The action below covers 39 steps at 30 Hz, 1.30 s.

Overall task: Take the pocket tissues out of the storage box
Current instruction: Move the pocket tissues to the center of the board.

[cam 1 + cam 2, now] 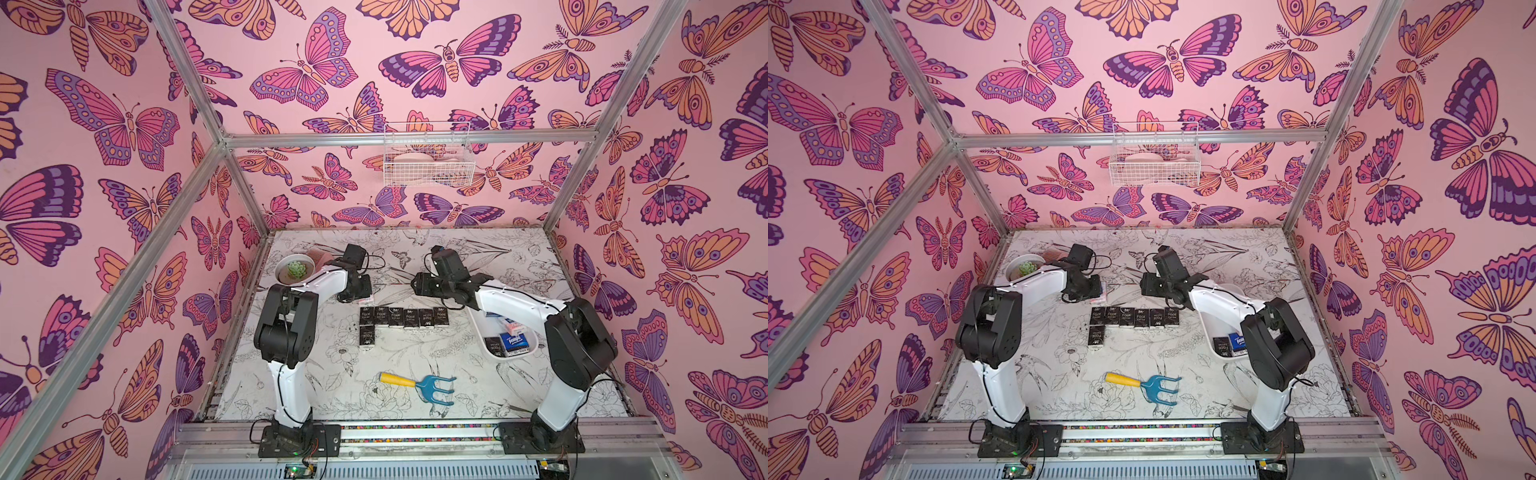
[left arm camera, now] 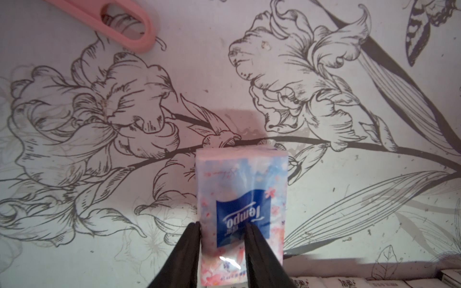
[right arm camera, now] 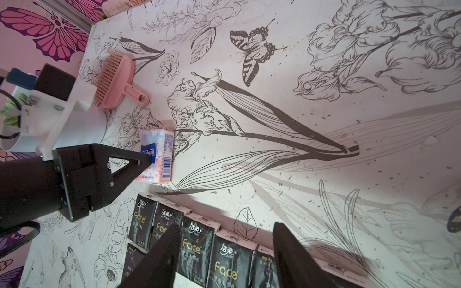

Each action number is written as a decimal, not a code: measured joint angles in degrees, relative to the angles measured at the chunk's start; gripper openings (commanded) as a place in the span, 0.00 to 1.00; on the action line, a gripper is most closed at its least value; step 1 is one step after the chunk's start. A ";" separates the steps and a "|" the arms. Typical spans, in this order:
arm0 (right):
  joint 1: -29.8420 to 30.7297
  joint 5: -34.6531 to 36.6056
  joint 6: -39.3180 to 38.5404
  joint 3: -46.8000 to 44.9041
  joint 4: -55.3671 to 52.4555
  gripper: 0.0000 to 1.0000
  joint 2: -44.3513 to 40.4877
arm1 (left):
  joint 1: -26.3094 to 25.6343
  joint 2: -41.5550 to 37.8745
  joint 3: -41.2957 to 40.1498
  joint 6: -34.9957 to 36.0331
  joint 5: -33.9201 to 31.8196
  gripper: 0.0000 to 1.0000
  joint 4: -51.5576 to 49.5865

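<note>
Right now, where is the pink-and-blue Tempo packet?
In the left wrist view the Tempo packet is on the table under the left gripper's fingers, just beyond the left end of the row of black Face packets, short of the pink brush.

Pink butterfly-print walls [image 1: 332,62] enclose a white tabletop [image 1: 332,395] inked with flowers.

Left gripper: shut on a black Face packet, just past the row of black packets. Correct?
No. The left gripper is over a pink-and-blue Tempo packet, not shut on a black Face one. The left wrist view shows its logo between the fingers. The rest holds: it is just past the row of black packets.
</note>
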 measured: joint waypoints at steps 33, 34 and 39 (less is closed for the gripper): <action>0.00 -0.44 0.11 0.02 -0.48 0.63 0.46 | -0.85 -0.90 -0.92 3.50 2.43 0.36 -1.05; 0.00 -0.44 0.13 0.02 -0.55 0.63 0.46 | -0.85 -1.01 -0.96 3.50 2.43 0.37 -1.25; -0.02 -0.39 0.17 0.02 -0.81 0.63 0.46 | -0.85 -1.95 -0.87 3.65 1.73 0.43 -2.05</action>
